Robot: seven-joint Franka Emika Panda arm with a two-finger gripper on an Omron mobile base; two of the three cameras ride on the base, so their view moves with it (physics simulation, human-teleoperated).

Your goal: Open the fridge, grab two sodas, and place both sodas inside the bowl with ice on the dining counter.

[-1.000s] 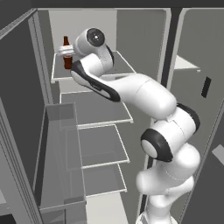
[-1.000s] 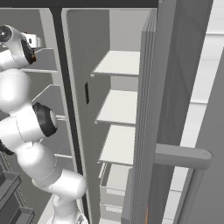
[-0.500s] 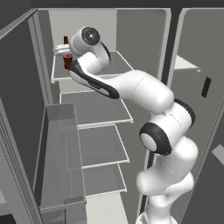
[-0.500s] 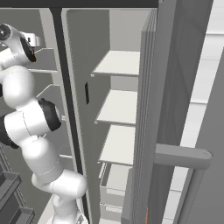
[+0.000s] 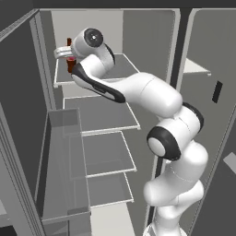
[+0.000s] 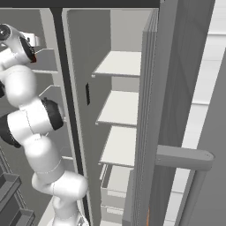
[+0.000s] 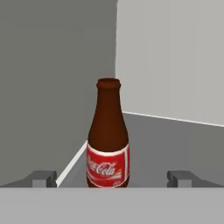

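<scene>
Hand view looks straight at the dark-brown soda bottle with its red label, standing upright on the top shelf of the open fridge, close to the fridge's left inner wall. The end effector is spread fully wide and holds nothing, its two tips level with the bottle's base, one on each side and apart from it. The step in hand appears to be reaching for the first soda; the next move likely calls for easing forward until the bottle sits between the tips, then closing on it.
</scene>
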